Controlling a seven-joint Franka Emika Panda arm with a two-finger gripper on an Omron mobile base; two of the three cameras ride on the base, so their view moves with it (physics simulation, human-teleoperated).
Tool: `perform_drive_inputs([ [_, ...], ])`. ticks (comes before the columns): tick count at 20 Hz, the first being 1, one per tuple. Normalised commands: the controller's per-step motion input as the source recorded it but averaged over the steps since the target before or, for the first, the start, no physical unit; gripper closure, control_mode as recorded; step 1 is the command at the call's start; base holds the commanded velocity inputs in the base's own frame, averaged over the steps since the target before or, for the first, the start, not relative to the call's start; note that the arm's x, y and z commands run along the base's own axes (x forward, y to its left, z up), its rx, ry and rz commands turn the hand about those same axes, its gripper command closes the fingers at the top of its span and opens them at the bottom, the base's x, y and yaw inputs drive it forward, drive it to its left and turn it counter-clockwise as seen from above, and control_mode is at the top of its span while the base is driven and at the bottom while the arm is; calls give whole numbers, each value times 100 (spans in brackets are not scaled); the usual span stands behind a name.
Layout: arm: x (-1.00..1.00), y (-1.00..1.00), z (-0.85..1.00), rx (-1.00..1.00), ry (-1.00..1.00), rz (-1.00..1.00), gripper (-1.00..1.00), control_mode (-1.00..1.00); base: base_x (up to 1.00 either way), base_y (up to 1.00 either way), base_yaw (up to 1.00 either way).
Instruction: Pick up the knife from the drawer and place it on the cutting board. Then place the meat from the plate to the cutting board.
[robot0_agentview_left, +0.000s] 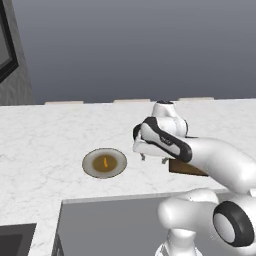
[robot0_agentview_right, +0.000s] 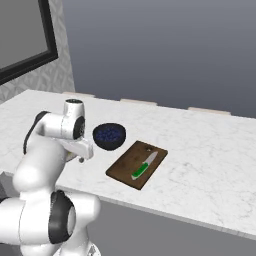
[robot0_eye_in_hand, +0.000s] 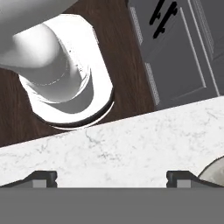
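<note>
Two fingertips of the claw (robot0_eye_in_hand: 112, 178) sit wide apart, nothing between, over the worktop's front edge w/ the plate (robot0_agentview_left: 104, 163) just beside. Knife (robot0_agentview_right: 143, 165) is on the cutting board (robot0_agentview_right: 136, 164), so meat (robot0_agentview_left: 105, 162) is next: drop down, pinch it. Blue-filled bowl (robot0_agentview_right: 109, 136) sits off the board's corner, not blocking imo.
</note>
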Motion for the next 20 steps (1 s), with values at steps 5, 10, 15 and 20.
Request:
perform_drive_inputs([
  [5,27,94,0,0,0,7,-100,-100,0,0,0],
  [10,22,67,2,0,1,-1,-100,-100,0,0,0],
  [15,16,63,8,-2,0,-38,-100,-100,0,0,0],
  [20,25,35,11,-3,0,-50,-100,-100,0,0,0],
])
